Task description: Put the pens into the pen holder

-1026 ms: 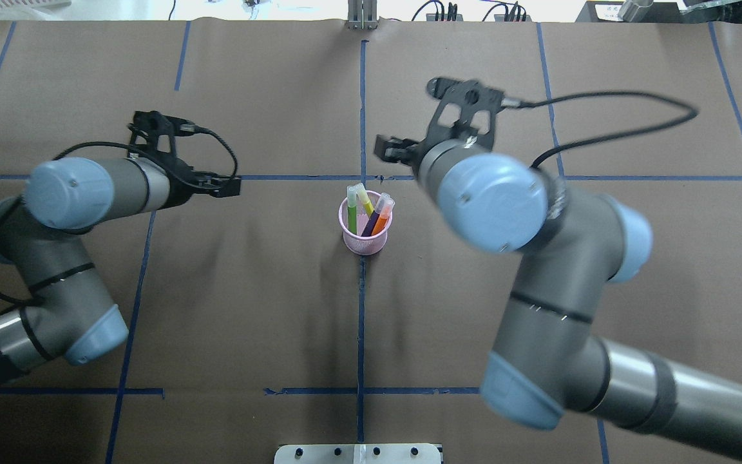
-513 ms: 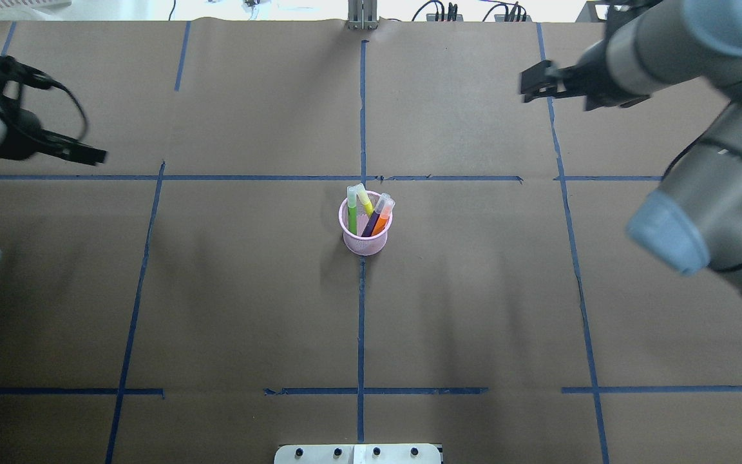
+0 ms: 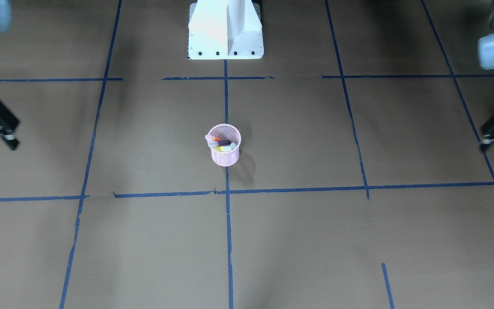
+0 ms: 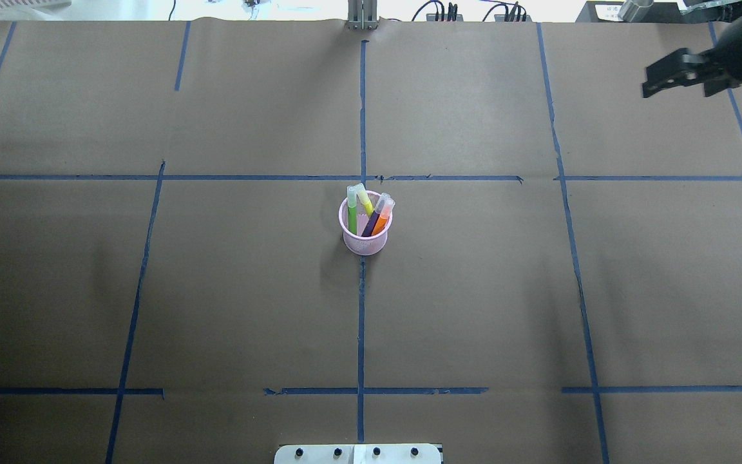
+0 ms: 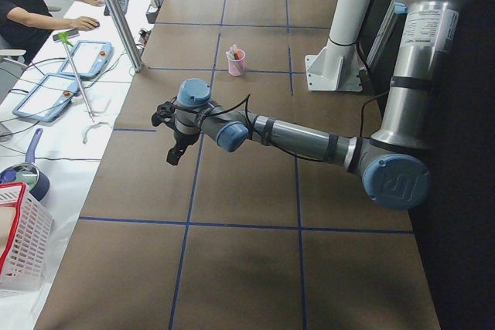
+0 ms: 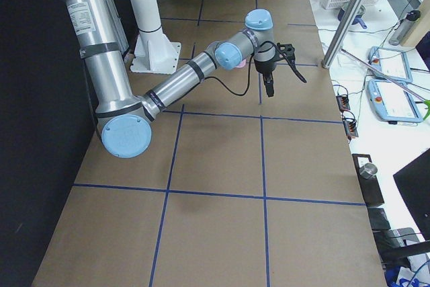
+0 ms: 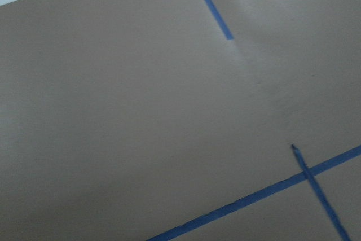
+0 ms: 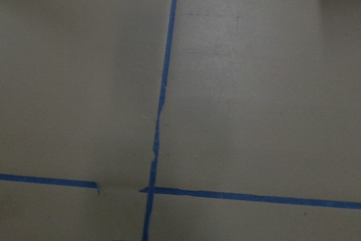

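Observation:
The pink mesh pen holder (image 4: 364, 243) stands upright at the table's middle, also in the front view (image 3: 224, 159). Inside it lean a green pen (image 4: 351, 216), a purple pen (image 4: 371, 225), an orange pen (image 4: 380, 223) and a yellow one (image 4: 366, 206), cap ends up. My right gripper (image 4: 649, 82) is far to the right and back, its fingers apart and empty. My left gripper (image 3: 483, 145) is far out at the left edge, narrow-tipped and empty. Both wrist views show only bare brown table.
Blue tape lines cross the brown table cover. The white robot base plate (image 3: 225, 43) sits at the near edge. An operator's desk with tablets (image 5: 46, 90), a metal post (image 5: 116, 13) and a white basket (image 5: 19, 245) lie beyond the far side.
Both arms have swung outward from near the holder to the table's far left and right. The holder and the pens in it have not moved.

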`<state>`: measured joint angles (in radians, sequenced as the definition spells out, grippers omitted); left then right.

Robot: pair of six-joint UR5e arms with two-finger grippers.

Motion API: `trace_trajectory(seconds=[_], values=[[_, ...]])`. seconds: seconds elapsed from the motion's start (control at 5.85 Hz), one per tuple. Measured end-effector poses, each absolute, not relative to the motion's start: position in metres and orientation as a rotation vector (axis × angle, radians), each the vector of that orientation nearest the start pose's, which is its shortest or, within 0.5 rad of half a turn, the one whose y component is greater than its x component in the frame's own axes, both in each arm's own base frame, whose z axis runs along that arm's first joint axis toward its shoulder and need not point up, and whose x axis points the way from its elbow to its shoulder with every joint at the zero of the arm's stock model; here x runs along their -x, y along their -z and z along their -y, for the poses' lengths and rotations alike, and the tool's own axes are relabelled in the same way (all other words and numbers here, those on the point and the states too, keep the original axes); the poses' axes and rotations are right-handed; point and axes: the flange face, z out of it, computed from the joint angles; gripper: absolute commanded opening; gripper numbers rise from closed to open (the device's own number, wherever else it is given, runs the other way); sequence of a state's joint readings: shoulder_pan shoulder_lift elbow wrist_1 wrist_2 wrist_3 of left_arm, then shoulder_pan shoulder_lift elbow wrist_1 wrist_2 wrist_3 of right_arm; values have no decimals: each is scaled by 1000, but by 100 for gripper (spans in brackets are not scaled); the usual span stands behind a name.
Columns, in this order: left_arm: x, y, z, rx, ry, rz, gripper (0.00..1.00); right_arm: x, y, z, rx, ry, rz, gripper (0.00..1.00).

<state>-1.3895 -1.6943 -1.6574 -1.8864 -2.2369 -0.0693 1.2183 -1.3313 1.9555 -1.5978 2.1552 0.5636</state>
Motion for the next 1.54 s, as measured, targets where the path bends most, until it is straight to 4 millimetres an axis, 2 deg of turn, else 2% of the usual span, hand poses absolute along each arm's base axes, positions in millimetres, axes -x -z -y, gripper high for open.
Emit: trace_trajectory(seconds=[0.17, 0.34, 0.51, 0.86, 1.03, 1.2, 1.54], values=[[3, -534, 564, -351, -270, -685, 100, 94, -377, 542, -220, 27, 732, 100], [26, -547, 558, -279, -238, -699, 100, 80, -391, 541, -164, 67, 727, 100], [45, -564, 546, -236, -230, -740, 100, 67, -410, 538, -110, 91, 751, 100], [78, -595, 519, -168, -217, -798, 100, 48, -458, 519, -54, 140, 771, 100], [86, -603, 503, -100, -180, -813, 100, 42, -478, 508, -33, 146, 765, 100], [88, -606, 477, -48, -153, -819, 100, 38, -491, 500, -14, 140, 759, 100], [85, -611, 416, -8, -137, -821, 100, 35, -508, 489, 15, 132, 749, 100]])
